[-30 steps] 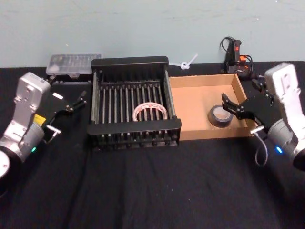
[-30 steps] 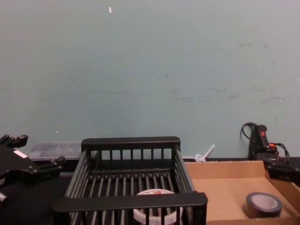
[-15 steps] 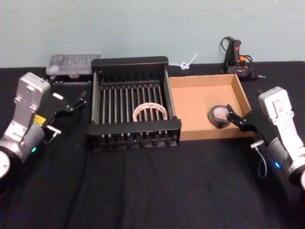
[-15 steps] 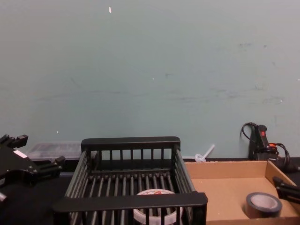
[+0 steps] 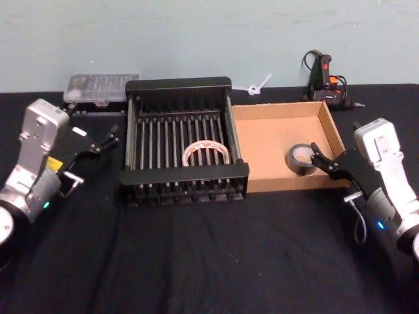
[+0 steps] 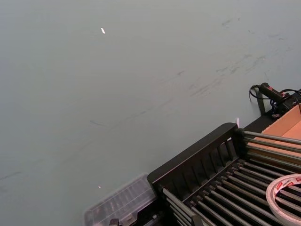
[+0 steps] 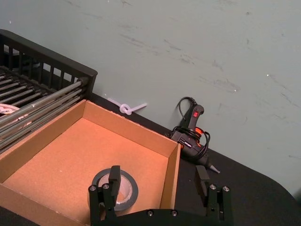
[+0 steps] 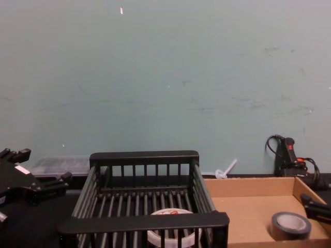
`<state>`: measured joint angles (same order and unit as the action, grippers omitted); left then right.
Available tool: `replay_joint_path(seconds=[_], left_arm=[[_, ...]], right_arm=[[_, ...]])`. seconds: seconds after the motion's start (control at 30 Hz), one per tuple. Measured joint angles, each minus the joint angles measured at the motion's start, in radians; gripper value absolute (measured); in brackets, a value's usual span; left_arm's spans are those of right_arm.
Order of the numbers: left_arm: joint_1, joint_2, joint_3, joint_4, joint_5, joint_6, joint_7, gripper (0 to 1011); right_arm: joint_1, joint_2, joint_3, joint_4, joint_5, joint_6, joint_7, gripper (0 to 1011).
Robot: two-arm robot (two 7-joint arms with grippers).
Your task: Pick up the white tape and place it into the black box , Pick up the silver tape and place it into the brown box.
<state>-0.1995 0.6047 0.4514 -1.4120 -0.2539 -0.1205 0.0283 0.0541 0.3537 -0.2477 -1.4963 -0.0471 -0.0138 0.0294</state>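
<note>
Brown box (image 5: 268,140) lying open from above — low right wall (image 5: 332,140) standing between right tool (image 5: 325,161) and silver tape (image 5: 302,159).

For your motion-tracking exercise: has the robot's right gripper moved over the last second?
Yes. The right gripper has drawn back from above the shallow tan cardboard box toward the robot, now at its right wall beside the dark grey tape roll.
</note>
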Motion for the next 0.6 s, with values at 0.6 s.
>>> replay_joint_path(seconds=[0.6], left_arm=[[0.000, 0.000, 0.000, 0.000, 0.000, 0.000, 0.000, 1001]], right_arm=[[0.001, 0.001, -0.001, -0.001, 0.001, 0.001, 0.001, 1002]])
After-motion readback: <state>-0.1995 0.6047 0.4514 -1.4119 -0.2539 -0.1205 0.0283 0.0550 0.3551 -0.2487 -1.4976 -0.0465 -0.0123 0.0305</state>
